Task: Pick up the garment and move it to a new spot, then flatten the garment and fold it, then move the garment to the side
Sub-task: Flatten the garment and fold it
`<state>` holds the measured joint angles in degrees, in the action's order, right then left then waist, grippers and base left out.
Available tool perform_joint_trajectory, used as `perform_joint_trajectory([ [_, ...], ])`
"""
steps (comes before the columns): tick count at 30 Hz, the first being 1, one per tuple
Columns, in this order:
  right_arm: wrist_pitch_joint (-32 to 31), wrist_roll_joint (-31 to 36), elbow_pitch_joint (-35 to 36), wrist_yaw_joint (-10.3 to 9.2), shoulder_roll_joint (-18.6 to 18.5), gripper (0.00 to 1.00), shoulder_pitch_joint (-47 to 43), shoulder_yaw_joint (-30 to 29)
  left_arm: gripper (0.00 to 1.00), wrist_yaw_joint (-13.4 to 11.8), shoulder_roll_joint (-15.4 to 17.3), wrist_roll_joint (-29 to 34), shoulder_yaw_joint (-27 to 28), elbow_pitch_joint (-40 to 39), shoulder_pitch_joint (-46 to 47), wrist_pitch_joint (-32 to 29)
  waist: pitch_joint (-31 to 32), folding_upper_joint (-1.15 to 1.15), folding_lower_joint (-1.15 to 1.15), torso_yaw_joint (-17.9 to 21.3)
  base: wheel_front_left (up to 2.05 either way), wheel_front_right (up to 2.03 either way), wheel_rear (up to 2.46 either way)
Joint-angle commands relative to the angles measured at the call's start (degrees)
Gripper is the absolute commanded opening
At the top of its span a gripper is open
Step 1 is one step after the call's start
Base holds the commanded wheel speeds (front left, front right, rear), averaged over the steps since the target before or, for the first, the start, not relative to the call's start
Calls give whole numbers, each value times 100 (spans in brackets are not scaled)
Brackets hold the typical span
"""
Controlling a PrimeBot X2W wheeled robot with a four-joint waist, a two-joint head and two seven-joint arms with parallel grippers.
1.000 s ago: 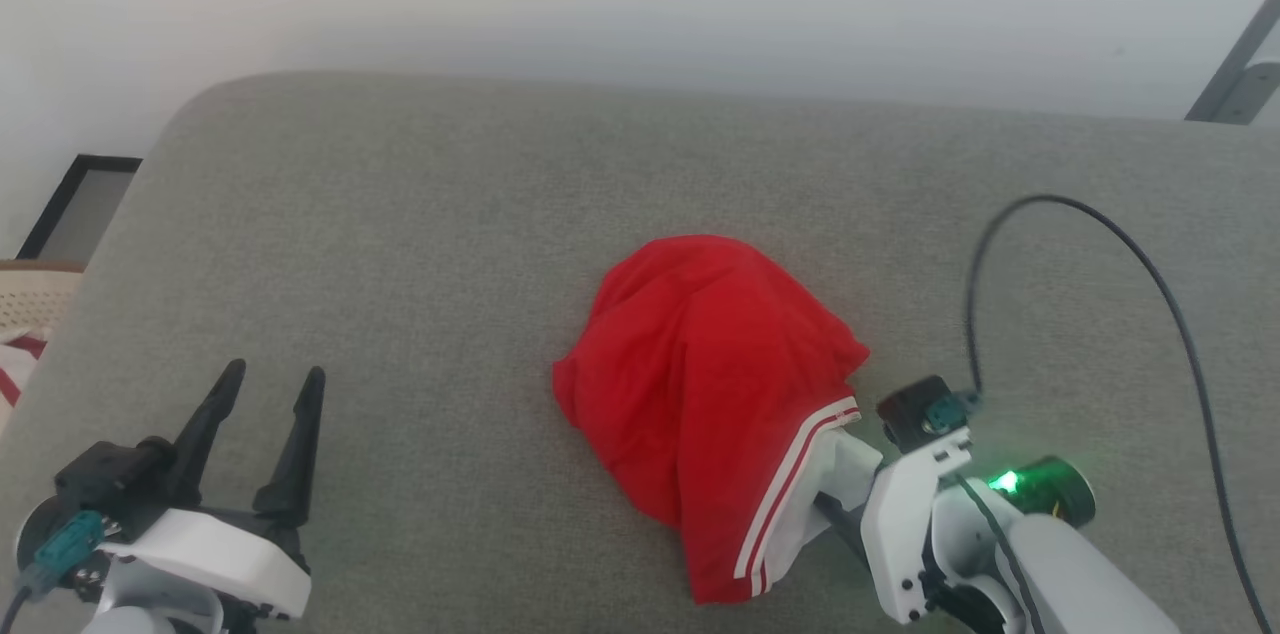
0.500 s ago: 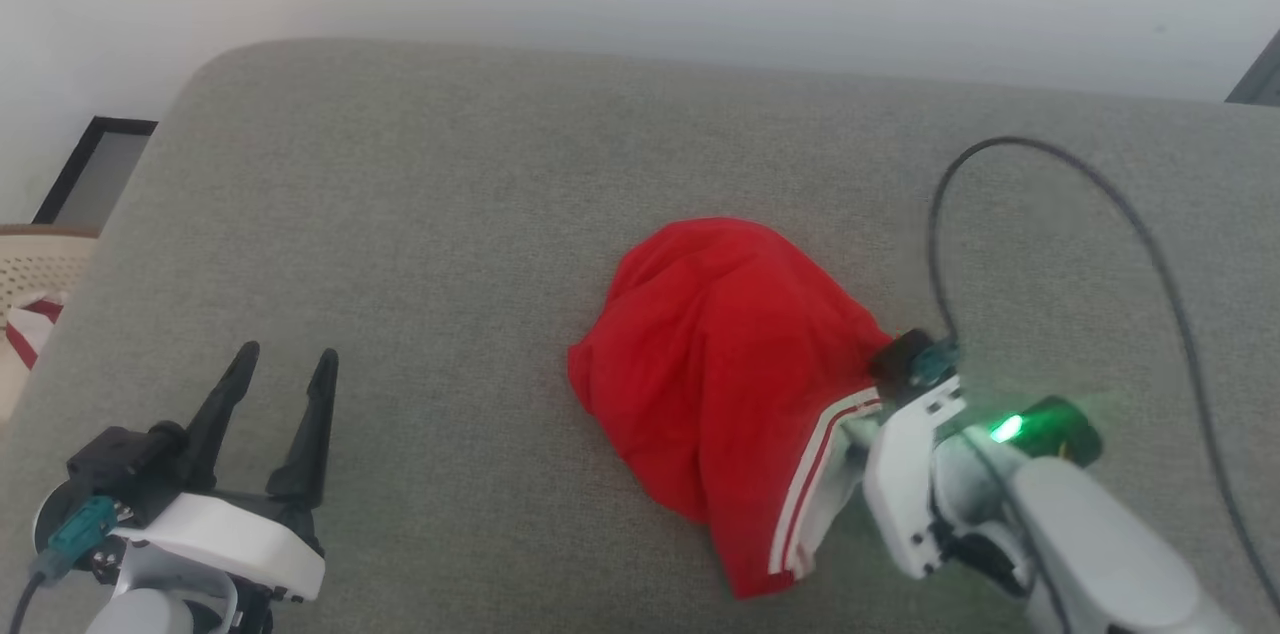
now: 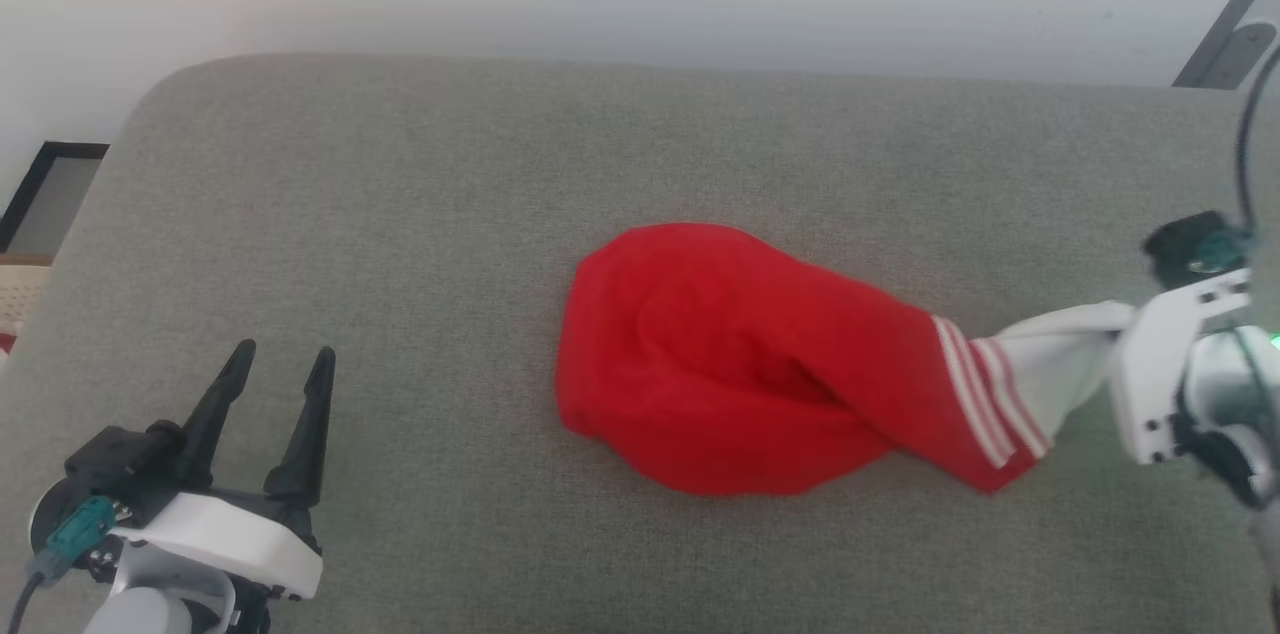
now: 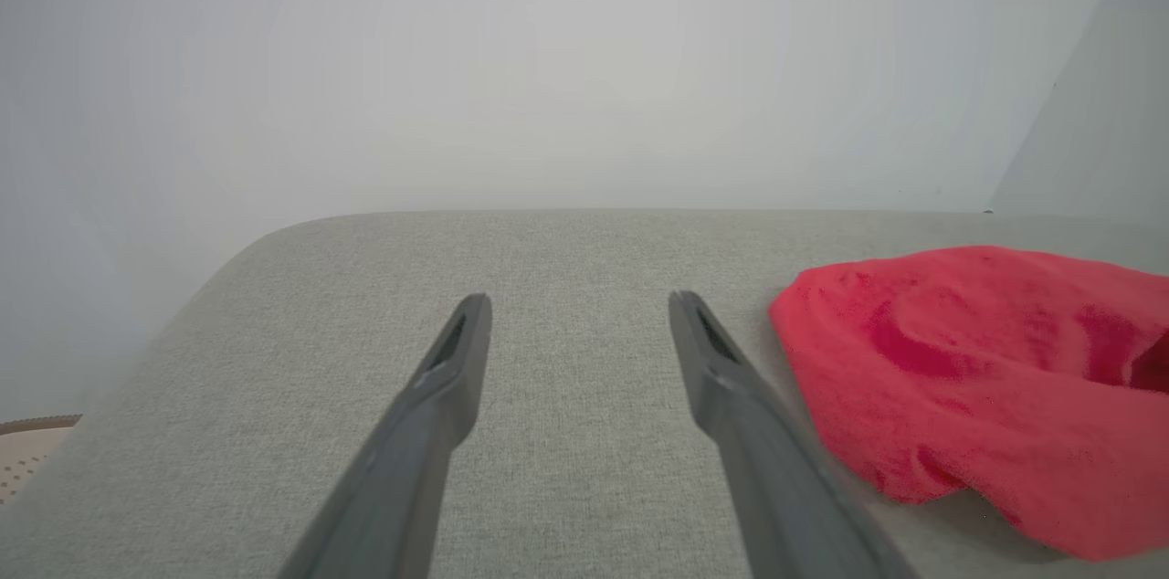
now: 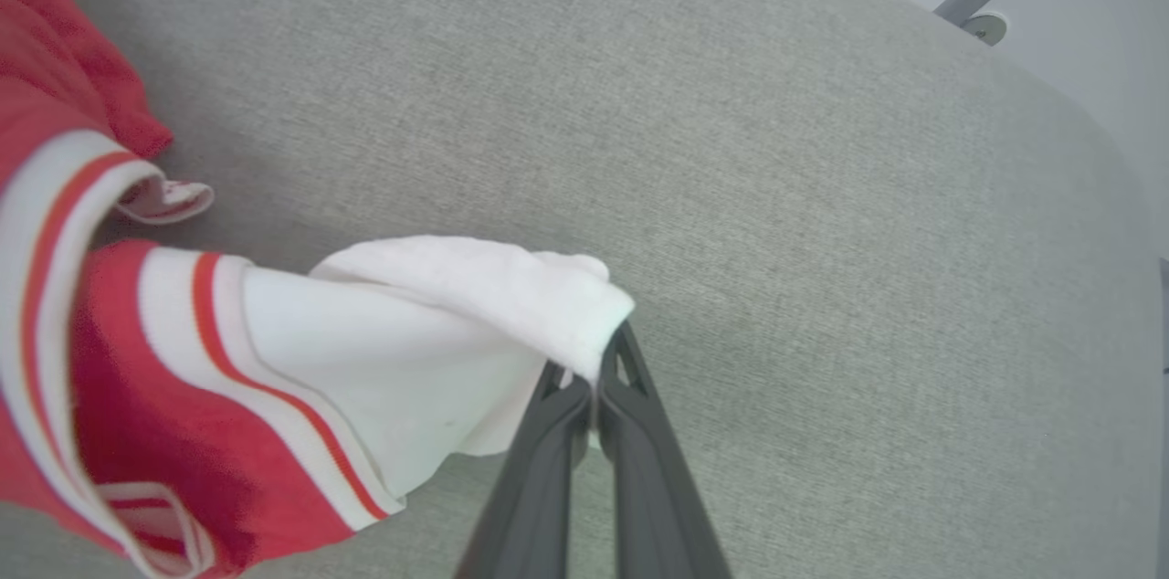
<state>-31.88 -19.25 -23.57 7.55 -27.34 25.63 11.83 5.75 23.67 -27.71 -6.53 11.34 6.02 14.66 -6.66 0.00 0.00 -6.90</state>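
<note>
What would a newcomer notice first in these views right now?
The bright red garment lies mid-way across the grey cushion, drawn out in a long shape toward the right of the head view. At that end the right gripper has its fingers shut on the white sleeve. The left gripper sits open at lower left, apart from the cloth.

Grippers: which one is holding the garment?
The right gripper, pinched shut on the garment at its white sleeve. The left gripper stands open, apart from the cloth.
</note>
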Motion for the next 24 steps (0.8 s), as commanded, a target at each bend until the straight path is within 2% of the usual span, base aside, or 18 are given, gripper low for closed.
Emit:
perform_joint_trajectory([
  [1,-36,30,-29,-12,-24,0,-77,-150,100,-6,32,16,-8,12,89,29,-11,0,0,15,0,0,0],
  [7,21,195,-479,-11,165,0,-115,-670,100,28,34,11,-96,43,191,32,-86,0,0,15,0,0,0],
  [12,190,172,-1230,-12,388,0,16,-930,100,50,47,-6,-168,84,309,31,-173,0,0,-25,0,0,0],
  [13,231,156,-1364,-12,456,5,75,-991,100,54,45,-1,-189,90,333,26,-184,0,0,-30,0,0,0],
  [15,372,209,-1597,-11,511,35,175,-1069,100,56,69,18,-220,104,396,-10,-207,0,0,-33,0,0,0],
  [17,510,256,-1761,-12,544,100,272,-1132,100,60,96,16,-254,108,465,-50,-212,0,0,-22,0,0,0],
  [24,875,191,-1871,-11,545,100,450,-1111,100,101,257,-79,-353,-15,629,-281,-145,0,0,100,0,0,0],
])
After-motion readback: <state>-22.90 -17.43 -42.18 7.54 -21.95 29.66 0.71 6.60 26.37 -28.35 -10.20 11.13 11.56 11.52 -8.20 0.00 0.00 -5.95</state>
